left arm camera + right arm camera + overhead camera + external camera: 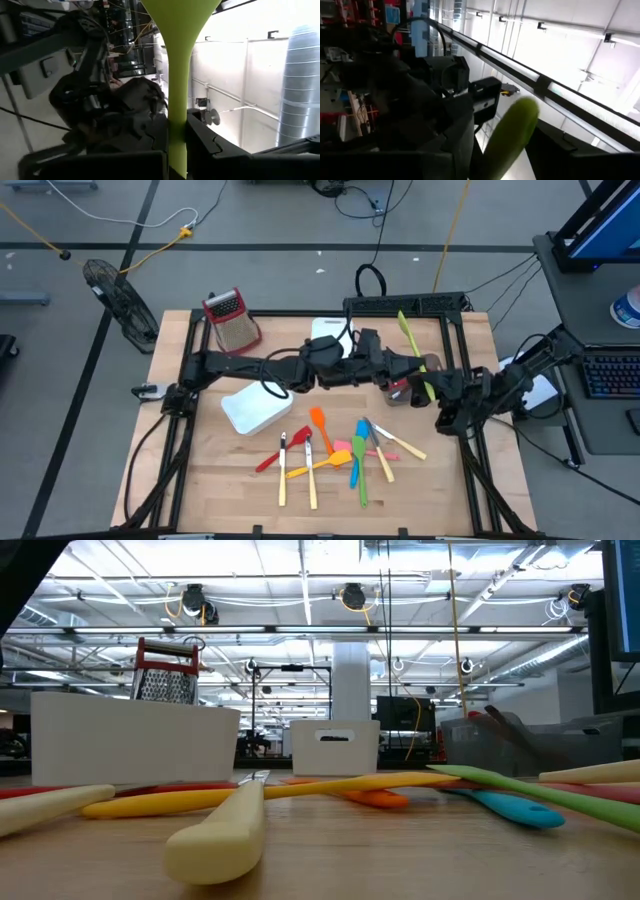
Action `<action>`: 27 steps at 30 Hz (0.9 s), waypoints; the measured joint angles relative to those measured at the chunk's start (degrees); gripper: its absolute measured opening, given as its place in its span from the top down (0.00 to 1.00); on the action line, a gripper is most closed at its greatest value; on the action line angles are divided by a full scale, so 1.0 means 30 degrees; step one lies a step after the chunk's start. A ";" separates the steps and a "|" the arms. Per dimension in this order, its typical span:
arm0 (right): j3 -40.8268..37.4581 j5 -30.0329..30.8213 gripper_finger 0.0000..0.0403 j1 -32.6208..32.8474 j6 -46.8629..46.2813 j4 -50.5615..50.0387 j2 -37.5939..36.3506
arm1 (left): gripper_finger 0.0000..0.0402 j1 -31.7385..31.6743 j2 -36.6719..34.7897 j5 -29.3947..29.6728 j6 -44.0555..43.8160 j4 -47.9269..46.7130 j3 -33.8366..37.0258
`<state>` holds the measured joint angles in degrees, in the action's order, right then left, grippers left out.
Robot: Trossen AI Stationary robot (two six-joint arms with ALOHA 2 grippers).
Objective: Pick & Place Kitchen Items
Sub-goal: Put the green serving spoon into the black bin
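Note:
A lime-green spatula point(415, 358) hangs in the air over the table's right half, its blade point(402, 320) toward the far edge and its handle end point(431, 394) toward the near edge. My left gripper point(412, 365) reaches across from the left and is shut on its shaft. My right gripper point(443, 412) comes in from the right; in the right wrist view the handle end point(512, 132) stands between its open fingers, and I cannot tell whether they touch it. Several coloured utensils point(340, 450) lie flat on the near centre of the table. My left gripper pinches the spatula's narrow shaft point(177, 131) between its two fingers, below where it widens into the blade point(179, 15). The fingers come level from the table's left and lie across the shaft. The spatula is lifted clear of the table.
A white bin point(255, 408) sits left of centre and another point(325, 330) at the far edge. The metal grater with a red top point(232, 320) stands at the far left. A grey bin point(500, 740) holding utensils is under the arms. Utensils point(215, 830) lie close to the low camera.

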<state>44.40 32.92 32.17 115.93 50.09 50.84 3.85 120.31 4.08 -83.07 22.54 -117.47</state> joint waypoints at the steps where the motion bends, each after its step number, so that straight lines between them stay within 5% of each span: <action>1: 0.0000 0.0005 0.64 -0.0010 -0.0126 0.0023 -0.0038 | 0.94 0.0019 0.0029 -0.0113 -0.0014 0.0526 0.0000; 17: 0.0000 0.0031 0.81 0.0325 -0.0430 -0.0186 0.0025 | 0.94 -0.0110 0.0029 -0.0432 0.0104 0.0344 -0.0015; 27: 0.0000 0.2313 0.93 0.0796 -0.0474 -0.0354 0.0032 | 0.88 -0.0364 0.0029 -0.0522 0.1329 -0.0008 -0.0015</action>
<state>44.40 39.86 34.56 114.51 49.02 50.94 2.75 120.40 2.51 -79.09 22.52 -117.51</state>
